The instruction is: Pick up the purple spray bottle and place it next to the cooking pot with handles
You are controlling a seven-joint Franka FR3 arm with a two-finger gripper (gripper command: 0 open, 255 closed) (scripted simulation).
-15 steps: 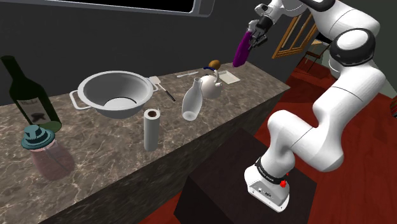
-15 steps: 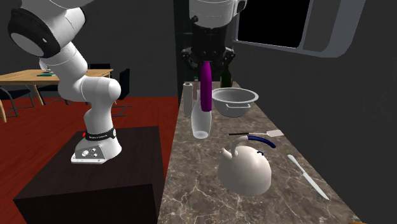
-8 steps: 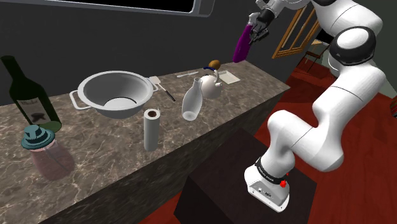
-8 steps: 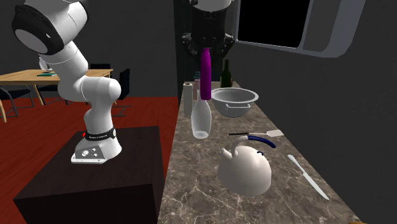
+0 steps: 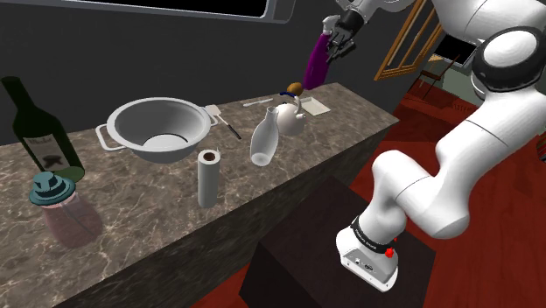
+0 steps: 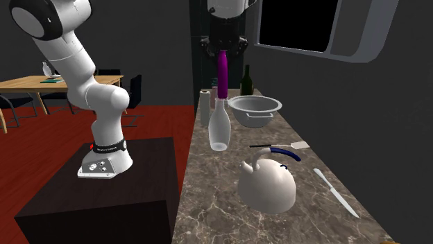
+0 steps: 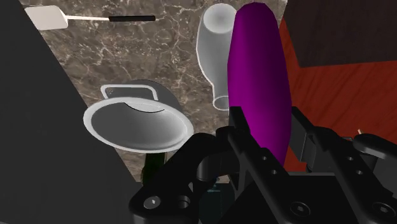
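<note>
Kettle, pale bottle and spatula on countertop.

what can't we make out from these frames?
Head of the purple spray bottle: wrist view, hidden inside the end effector.
Lower part of the green bottle: second exterior view, behind the cooking pot.
What the brown item behind the kettle is: shoulder view, too small to tell.

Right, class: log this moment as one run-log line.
phase: carry | claw: shut on purple rounded spray bottle, aloft | target: grey two-handled cooking pot | placed: no
</note>
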